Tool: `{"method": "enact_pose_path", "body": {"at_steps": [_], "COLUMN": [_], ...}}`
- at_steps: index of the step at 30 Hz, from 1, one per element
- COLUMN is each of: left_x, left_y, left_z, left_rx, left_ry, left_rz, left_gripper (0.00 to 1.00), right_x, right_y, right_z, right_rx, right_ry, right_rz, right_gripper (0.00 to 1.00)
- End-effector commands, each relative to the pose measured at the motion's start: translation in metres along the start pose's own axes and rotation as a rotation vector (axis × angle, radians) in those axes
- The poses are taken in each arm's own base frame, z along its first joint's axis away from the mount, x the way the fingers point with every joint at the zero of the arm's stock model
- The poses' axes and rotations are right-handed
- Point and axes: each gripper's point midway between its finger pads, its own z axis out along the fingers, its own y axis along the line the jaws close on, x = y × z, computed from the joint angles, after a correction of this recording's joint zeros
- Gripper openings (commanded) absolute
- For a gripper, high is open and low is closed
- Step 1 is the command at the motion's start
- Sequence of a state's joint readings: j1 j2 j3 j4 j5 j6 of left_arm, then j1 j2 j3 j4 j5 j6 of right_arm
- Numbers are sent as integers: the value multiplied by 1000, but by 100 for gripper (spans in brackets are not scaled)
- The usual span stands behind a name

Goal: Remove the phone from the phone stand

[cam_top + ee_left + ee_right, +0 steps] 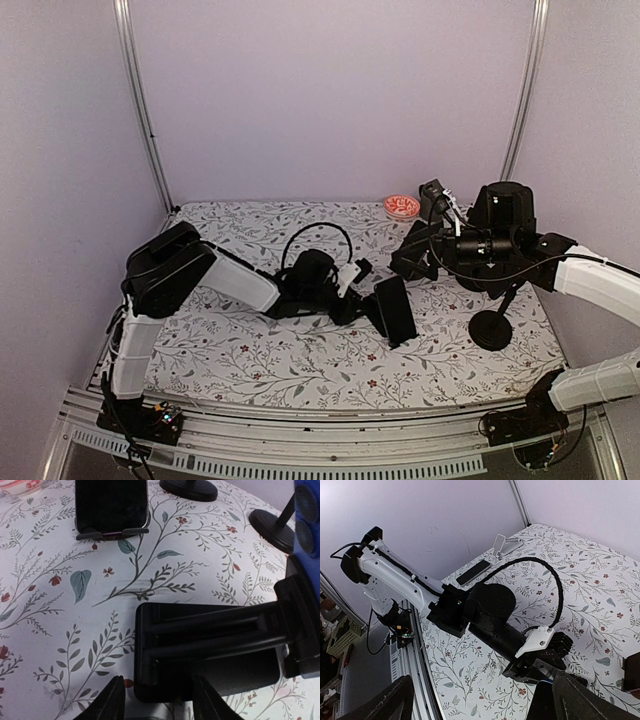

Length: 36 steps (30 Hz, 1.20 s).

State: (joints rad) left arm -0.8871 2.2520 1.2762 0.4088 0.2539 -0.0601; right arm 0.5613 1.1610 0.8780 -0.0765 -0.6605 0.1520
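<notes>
The phone is a dark slab with a blue back and stands mid-table, propped on the black phone stand. In the left wrist view the stand's ribbed arm runs right to the phone. My left gripper reaches in from the left and is closing on the stand's flat lower end, one finger on each side; from above this gripper is just left of the phone. My right gripper hangs open and empty above the table's right side, looking down at the left arm and the phone's edge.
A second black phone leans in another stand beyond the first one. Two round black stand bases sit to the right, a pink bowl at the back. A white stand and a flat dark phone lie near the left wall.
</notes>
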Motion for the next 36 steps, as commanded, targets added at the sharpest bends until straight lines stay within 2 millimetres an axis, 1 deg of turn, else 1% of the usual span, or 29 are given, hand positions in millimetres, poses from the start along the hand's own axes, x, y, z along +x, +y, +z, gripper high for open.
{"method": "enact_pose_path", "body": {"at_steps": [1, 9, 11, 13, 16, 19, 20, 24, 28, 30, 33, 36], "left_x": [5, -1, -1, 1, 1, 3, 7, 15, 21, 24, 29, 32], "left_y": [2, 8, 11, 14, 21, 32, 35, 45, 56, 57, 66, 75], "left_z": [6, 21, 23, 20, 9, -6, -11, -35, -56, -64, -73, -74], "left_rx": [17, 31, 34, 42, 59, 62, 62, 103, 89, 92, 87, 105], "left_ry": [13, 7, 14, 22, 24, 40, 55, 93, 121, 131, 152, 172], "left_rz": [32, 50, 53, 53, 48, 58, 68, 104, 159, 203, 251, 284], "left_gripper": [46, 37, 33, 27, 18, 14, 13, 11, 11, 10, 11, 11], "right_x": [-8, -5, -5, -4, -2, -1, 0, 1, 5, 6, 10, 12], "right_y": [0, -1, -1, -1, -1, -2, -1, -1, -2, -1, -1, -2], "right_z": [-1, -1, -1, -2, -2, -1, 0, 1, 3, 5, 7, 10], "right_rx": [-2, 1, 4, 6, 8, 4, 2, -5, -17, -27, -41, -53], "right_ry": [-8, -2, -1, 1, 7, 10, 11, 15, 21, 24, 30, 38], "right_rz": [-23, -18, -17, -18, -18, -19, -19, -20, -16, -11, -1, 8], "right_gripper": [99, 99, 99, 99, 99, 99, 99, 99, 99, 99, 99, 99]}}
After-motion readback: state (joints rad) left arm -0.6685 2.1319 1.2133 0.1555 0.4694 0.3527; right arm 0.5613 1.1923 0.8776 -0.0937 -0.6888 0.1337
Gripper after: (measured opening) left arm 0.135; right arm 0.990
